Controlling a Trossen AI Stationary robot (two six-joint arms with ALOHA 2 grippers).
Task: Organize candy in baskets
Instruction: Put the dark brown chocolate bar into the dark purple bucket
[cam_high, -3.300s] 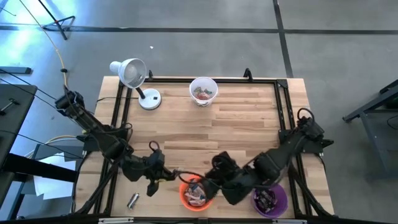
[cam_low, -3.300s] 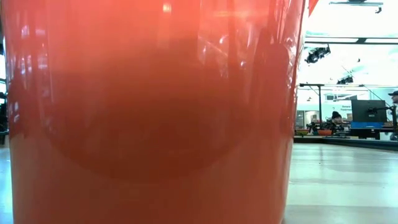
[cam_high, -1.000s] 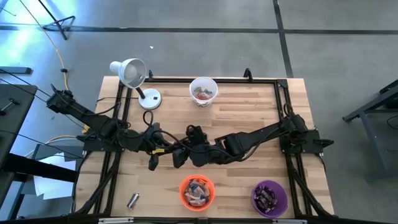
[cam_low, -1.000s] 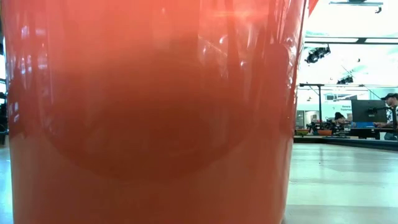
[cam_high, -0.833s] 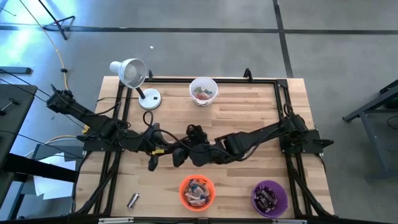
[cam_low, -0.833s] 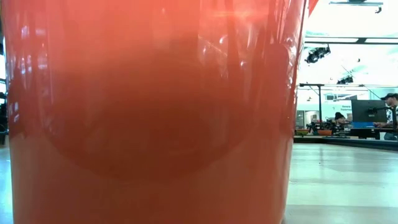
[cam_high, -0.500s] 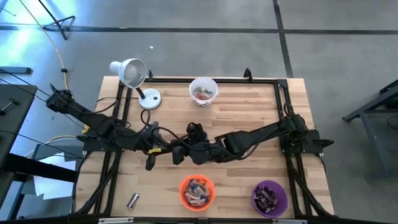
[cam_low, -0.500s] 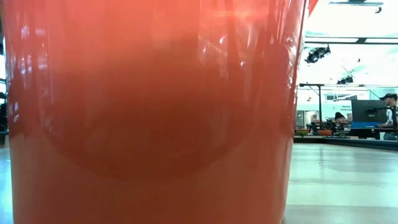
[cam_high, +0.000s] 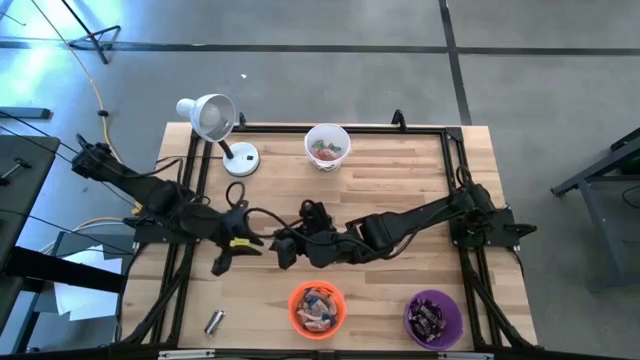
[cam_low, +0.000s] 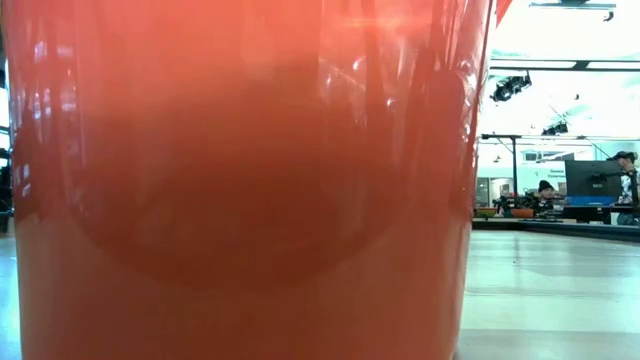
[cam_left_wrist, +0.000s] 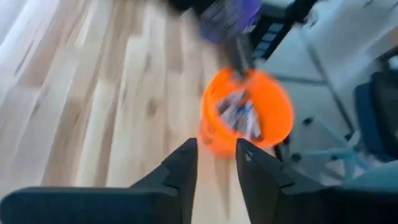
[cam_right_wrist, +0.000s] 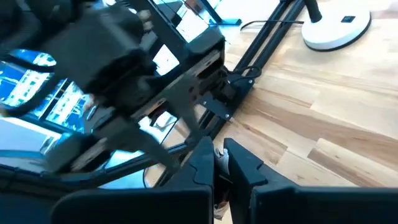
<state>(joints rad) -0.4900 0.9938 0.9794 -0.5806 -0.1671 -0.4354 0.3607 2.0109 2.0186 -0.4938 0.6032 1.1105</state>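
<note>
At the near edge of the wooden table (cam_high: 400, 200) stand two baskets: the orange basket (cam_high: 317, 309), filled with mixed wrapped candy (cam_high: 316, 306), and to its right the purple basket (cam_high: 433, 318), holding darker pieces. In the low view the orange basket's wall (cam_low: 240, 180) fills almost the whole picture. A single silvery candy bar (cam_high: 213, 322) lies alone on the wood near the front left corner, well apart from the orange basket.

Farther in, over the middle of the table, the two grippers sit close together. The left gripper (cam_high: 222, 259) hangs left of centre, pointing toward the right; in the left wrist view its fingers (cam_left_wrist: 186, 163) stand a little apart with nothing between them, and the orange basket (cam_left_wrist: 249, 121) shows ahead of them. The right gripper (cam_high: 283, 250) reaches in from the right side, just beside the left arm's wrist. In the right wrist view its fingers (cam_right_wrist: 239, 163) are pressed nearly together; something small seems to sit between the tips, but what it is cannot be told.

At the far edge stands the white basket (cam_high: 327, 146), with a few coloured candies inside. To its left is a white desk lamp (cam_high: 213, 122), its round base (cam_high: 240, 160) on the table's far left corner.

Beyond the table, the low view shows people (cam_low: 625, 185) at desks across the room.
</note>
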